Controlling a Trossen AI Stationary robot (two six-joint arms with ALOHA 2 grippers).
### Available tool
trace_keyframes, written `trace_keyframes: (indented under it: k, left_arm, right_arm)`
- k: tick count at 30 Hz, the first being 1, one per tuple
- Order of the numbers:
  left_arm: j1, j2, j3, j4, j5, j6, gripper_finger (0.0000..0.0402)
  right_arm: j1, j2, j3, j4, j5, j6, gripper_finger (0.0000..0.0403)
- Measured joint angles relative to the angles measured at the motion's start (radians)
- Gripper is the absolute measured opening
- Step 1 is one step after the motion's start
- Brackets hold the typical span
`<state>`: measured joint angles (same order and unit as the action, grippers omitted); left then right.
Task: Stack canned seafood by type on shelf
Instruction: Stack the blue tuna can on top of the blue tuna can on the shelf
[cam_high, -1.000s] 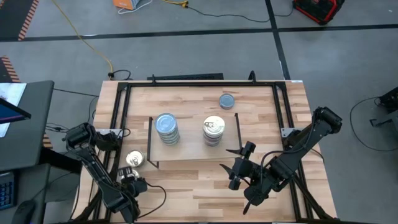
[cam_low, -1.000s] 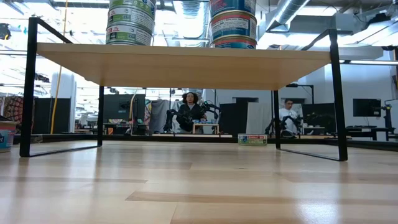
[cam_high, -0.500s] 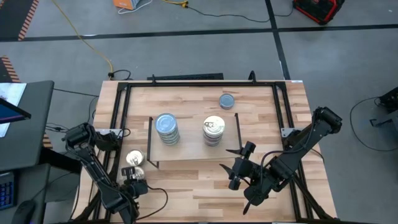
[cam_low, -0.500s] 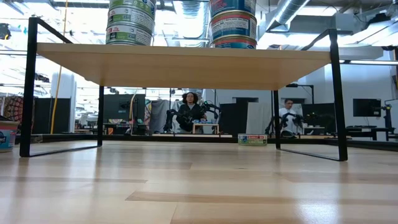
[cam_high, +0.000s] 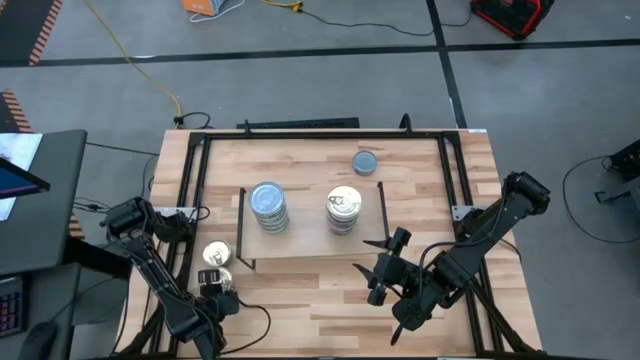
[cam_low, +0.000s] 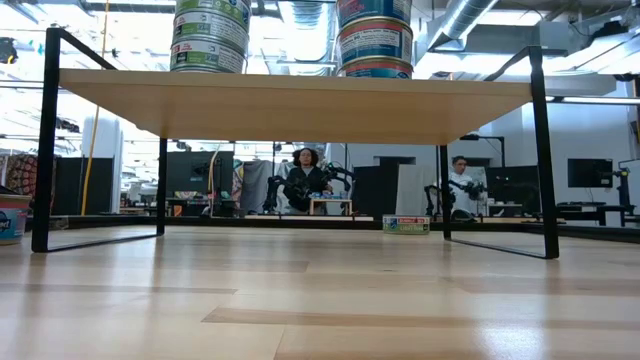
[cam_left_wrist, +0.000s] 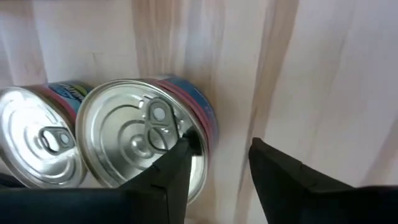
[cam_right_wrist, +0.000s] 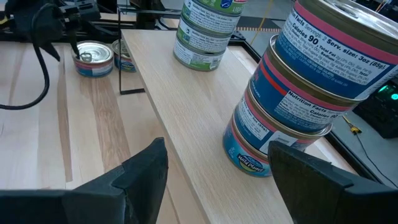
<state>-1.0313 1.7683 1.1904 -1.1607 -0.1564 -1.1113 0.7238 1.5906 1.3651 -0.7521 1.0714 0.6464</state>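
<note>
The shelf (cam_high: 310, 235) stands mid-table. On its top are a stack of blue-grey-lidded tins (cam_high: 268, 206) and a stack of silver pull-tab tins (cam_high: 343, 209). One blue-grey tin (cam_high: 365, 162) sits on the table beyond the shelf. Two silver pull-tab tins (cam_left_wrist: 140, 140) (cam_left_wrist: 37, 149) sit side by side on the table left of the shelf. My left gripper (cam_left_wrist: 217, 168) is open above them, one finger over the nearer tin's lid and the other beside its wall. My right gripper (cam_right_wrist: 217, 180) is open and empty at the shelf's near right corner (cam_high: 385, 272). My left gripper has one fingertip (cam_left_wrist: 181, 154) over the lid's edge (cam_left_wrist: 198, 163) of the pull-tab tin and the other outside its wall, coming from above. I cannot tell whether either finger touches the tin. The tin sits flat on the table.
The shelf's thin black legs (cam_high: 240, 228) stand close to the two loose tins. The table's black frame (cam_high: 300, 132) runs along its edges. Bare tabletop (cam_high: 300, 300) lies between the shelf and the near edge. People sit far behind the table in the low view (cam_low: 305, 180).
</note>
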Motion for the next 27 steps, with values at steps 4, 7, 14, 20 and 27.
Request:
trace_keyframes:
  k: [4,7,14,20,27]
  left_arm:
    - [0.001,0.001,0.0,-0.02,-0.027,0.057,0.013]
    - [0.001,0.001,0.0,-0.04,-0.056,0.056,0.0083]
    - [0.001,0.001,0.0,-0.037,-0.045,0.044,0.0007]
    - [0.001,0.001,0.0,-0.032,-0.024,0.032,0.0003]
    - [0.002,0.001,-0.001,-0.014,-0.031,0.046,0.0056]
  right_arm:
    - [0.0,0.0,0.0,0.002,0.0,0.0,0.0301]
    - [0.0,0.0,0.0,0.002,0.0,0.0,0.0301]
    - [0.0,0.0,0.0,0.002,0.0,0.0,0.0301]
    - [0.0,0.0,0.0,0.004,0.0,0.0,0.0301]
    - [0.0,0.0,0.0,0.005,0.0,0.0,0.0301]
